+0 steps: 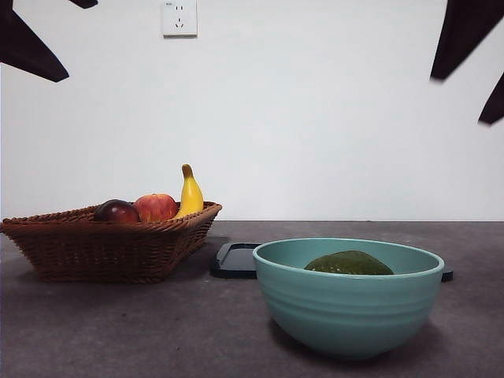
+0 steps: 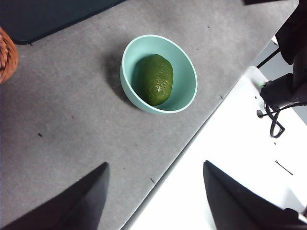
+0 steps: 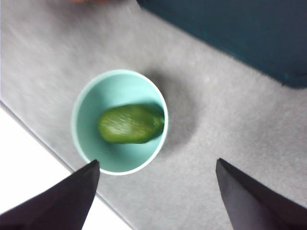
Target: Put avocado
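1. The avocado is a dark green oval with a finely pebbled skin that catches small glints of light. It lies on its side inside the bowl, resting on the bottom and touching the inner wall at one end.

2. The bowl is pale teal, smooth and glossy, round with a thin rim. In the front view faint horizontal ridges ring its outer wall, and only the avocado's rounded top shows above the rim.

3. The bench is covered in a grey, matte, slightly mottled surface. Its pale white edge strip shows in both wrist views.

4. A woven wicker basket, brown with a braided rim and sloping sides, sits well apart from the bowl. It holds a dark red-purple round fruit, a red apple and a yellow banana standing on end with its brown stem up.

5. A flat dark board with rounded corners lies on the bench behind the bowl, between it and the basket.

6. The left hand hangs high above the bench with its two black wedge-shaped jaws spread wide and nothing between them.

7. The right hand hovers above the bowl, its jaws likewise wide apart and gripping nothing.

8. A white wall socket is set into the plain white wall.
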